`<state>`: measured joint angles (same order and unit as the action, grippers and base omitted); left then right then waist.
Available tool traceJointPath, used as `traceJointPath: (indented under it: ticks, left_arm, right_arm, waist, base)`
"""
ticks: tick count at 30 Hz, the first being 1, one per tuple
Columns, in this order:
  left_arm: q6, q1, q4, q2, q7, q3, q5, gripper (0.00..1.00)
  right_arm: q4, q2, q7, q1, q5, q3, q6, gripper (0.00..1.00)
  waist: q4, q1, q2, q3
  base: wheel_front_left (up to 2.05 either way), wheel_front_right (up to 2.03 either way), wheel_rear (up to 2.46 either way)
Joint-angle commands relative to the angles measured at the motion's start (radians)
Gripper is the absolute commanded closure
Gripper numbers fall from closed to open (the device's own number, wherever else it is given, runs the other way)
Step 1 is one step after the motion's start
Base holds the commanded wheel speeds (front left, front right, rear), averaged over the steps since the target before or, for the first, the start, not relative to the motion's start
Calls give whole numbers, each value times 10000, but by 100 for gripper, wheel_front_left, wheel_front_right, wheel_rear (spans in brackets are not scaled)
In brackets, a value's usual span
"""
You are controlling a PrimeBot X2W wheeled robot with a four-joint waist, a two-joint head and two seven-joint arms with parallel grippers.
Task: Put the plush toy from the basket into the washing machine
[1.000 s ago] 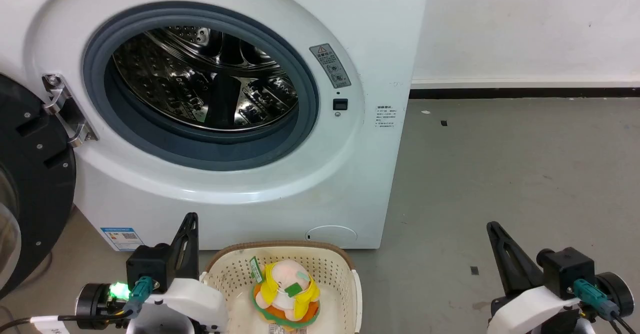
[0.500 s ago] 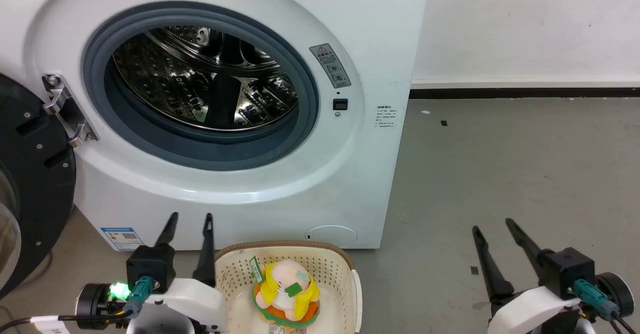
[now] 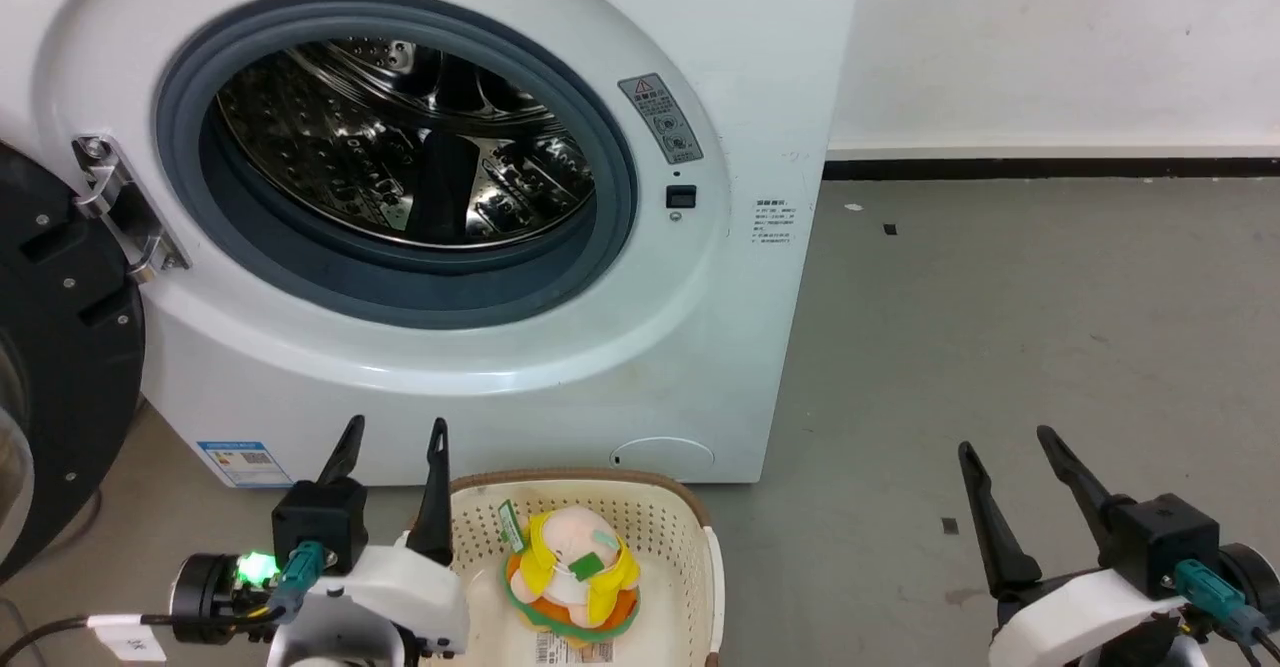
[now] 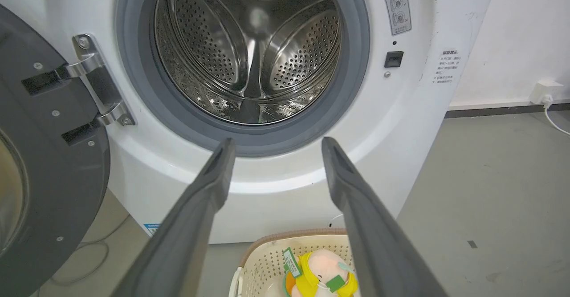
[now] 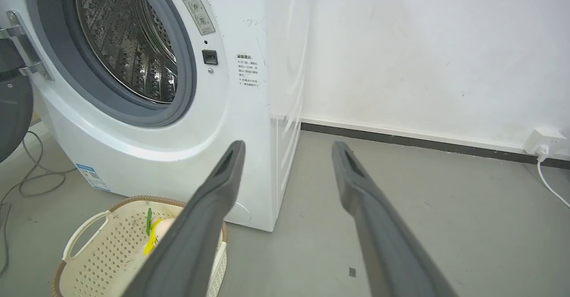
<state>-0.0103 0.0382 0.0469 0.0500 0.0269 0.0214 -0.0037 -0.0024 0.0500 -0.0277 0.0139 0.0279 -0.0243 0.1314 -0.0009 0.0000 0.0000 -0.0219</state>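
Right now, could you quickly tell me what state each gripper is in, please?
Left gripper: open, holding nothing.
Right gripper: open, holding nothing.

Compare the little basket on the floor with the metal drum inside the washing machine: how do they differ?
The basket is cream plastic with a brown rim; the drum is shiny steel. The basket opens upward and holds the plush toy; the drum faces forward inside the washing machine and looks empty. The basket is much the smaller. Both have walls full of small holes.
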Motion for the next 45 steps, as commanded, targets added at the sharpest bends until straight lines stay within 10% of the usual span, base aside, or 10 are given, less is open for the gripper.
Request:
traceJointPath:
  ticks: [1,45]
  left_arm:
    - [-35,286,155,11,89,62,-87,0]
    - [118,4767,5830,423,434,547,-1318,0]
  right_arm:
    - [-60,0,-93,-117,82,-46,-1,0]
    - [-609,1,-1007,-1951,1335,-446,-4,0]
  waist:
    - [-5,0,0,-88]
    - [-973,0,0,-4328]
  base:
    - [0,0,0]
    - [0,0,0]
